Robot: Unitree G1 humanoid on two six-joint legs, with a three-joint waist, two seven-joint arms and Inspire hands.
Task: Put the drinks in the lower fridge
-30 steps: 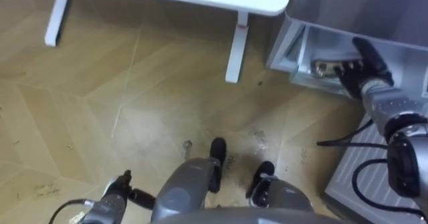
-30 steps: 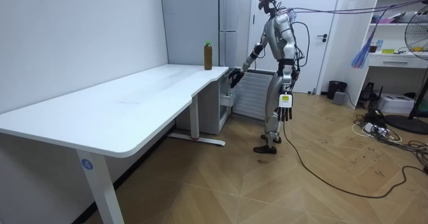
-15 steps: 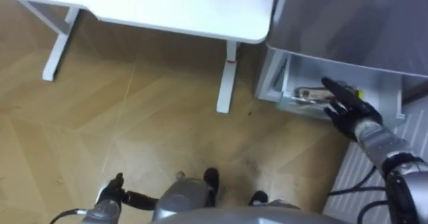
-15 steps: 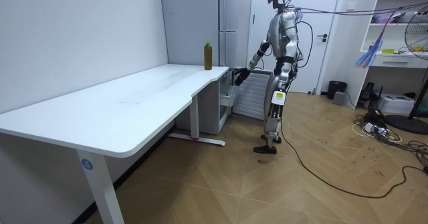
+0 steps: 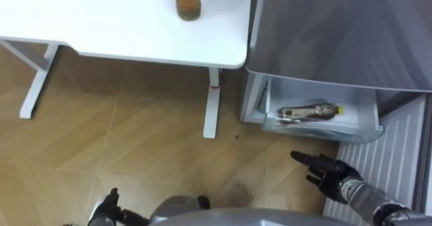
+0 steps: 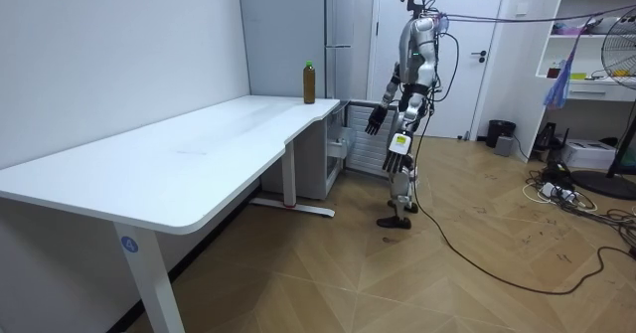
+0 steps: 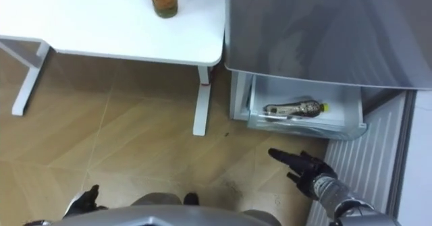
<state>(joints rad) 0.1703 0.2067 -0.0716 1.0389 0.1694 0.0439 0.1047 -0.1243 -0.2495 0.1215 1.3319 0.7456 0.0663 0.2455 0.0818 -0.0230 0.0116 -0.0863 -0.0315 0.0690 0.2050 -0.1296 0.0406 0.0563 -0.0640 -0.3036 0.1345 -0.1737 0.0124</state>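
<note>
A brown drink bottle (image 5: 185,0) with a green cap stands upright on the white table (image 5: 101,23), near its corner beside the grey fridge (image 5: 337,37). The lower fridge drawer (image 5: 317,128) is pulled out, and a second bottle (image 5: 307,111) lies on its side in it. My right hand (image 5: 325,173) hovers over the floor in front of the drawer, open with fingers straight, apart from the bottle. At the lower left my left hand (image 5: 108,209) hangs by my side, relaxed and holding nothing. In the room view I stand upright in front of the fridge (image 6: 343,35).
The lower fridge door (image 5: 398,158), white and ribbed inside, stands swung open on my right. A white table leg (image 5: 210,104) stands close to the drawer's left side. Wooden floor (image 5: 135,145) stretches in front of the table.
My right hand has drawn back out of the drawer, away from the bottle lying there. I have straightened up; the eye view shifted and now takes in the bottle on the table.
</note>
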